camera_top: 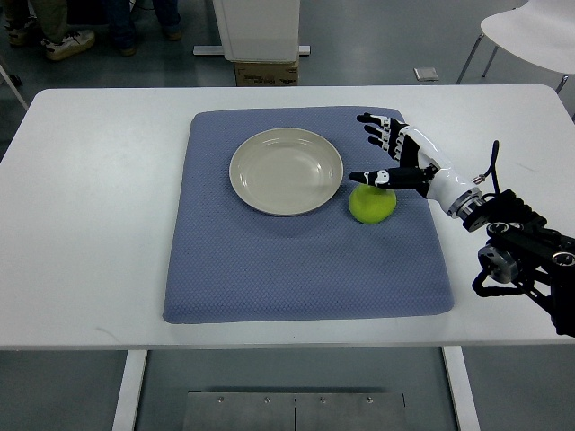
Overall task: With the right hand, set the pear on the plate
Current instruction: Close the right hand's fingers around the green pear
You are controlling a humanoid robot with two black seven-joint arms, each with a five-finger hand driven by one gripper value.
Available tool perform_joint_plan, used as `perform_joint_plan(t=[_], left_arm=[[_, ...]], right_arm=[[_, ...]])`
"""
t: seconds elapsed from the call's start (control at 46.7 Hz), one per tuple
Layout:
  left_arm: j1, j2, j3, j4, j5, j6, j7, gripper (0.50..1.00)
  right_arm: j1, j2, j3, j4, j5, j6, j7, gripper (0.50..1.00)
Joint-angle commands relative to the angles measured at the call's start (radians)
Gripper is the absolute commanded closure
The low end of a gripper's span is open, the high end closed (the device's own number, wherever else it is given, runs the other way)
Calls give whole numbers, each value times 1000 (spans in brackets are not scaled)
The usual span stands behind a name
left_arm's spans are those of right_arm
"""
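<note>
Grey floor surrounds a white table (90,224) that fills most of the view, and on the table lies a blue-grey mat (269,269) with a fine dotted weave, its corners rounded. On the far half of the mat sits a cream plate (286,171), round and shallow, with nothing on it.

Just to the right of the plate, close to its rim but apart from it, rests the green pear (371,204) on the mat (it looks more like a squat round lump from this steep angle). The right hand (395,154) reaches in from the right edge of the picture, its black and white arm (503,233) crossing the near right corner of the table. Its fingers (382,130) are spread and stretched out toward the left, lying beyond the far side of the pear, while the thumb (377,178) points left across the top of the fruit. The hand is wide open and grips nothing; whether the thumb actually touches the pear's skin cannot be told from this view.

Beyond the table, at the far edge, stand a white cabinet base (256,27) with a cardboard box (265,72) under it, a white chair (530,31) at the far right, and the shoes of people (67,40) at the far left.
</note>
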Motion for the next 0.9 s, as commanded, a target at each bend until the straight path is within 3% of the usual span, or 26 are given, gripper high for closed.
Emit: perform_joint_plan(t=[0.0, 0.535, 0.877], left_arm=[[0, 0, 0, 1, 0, 0, 0, 500], [0, 0, 0, -1, 0, 0, 0, 500], [0, 0, 0, 1, 0, 0, 0, 500]], right_arm=[[-2, 0, -6, 0, -18, 0, 16, 500], [-5, 52, -98, -74, -53, -89, 32, 500], [-8, 54, -140, -87, -53, -92, 32, 500]])
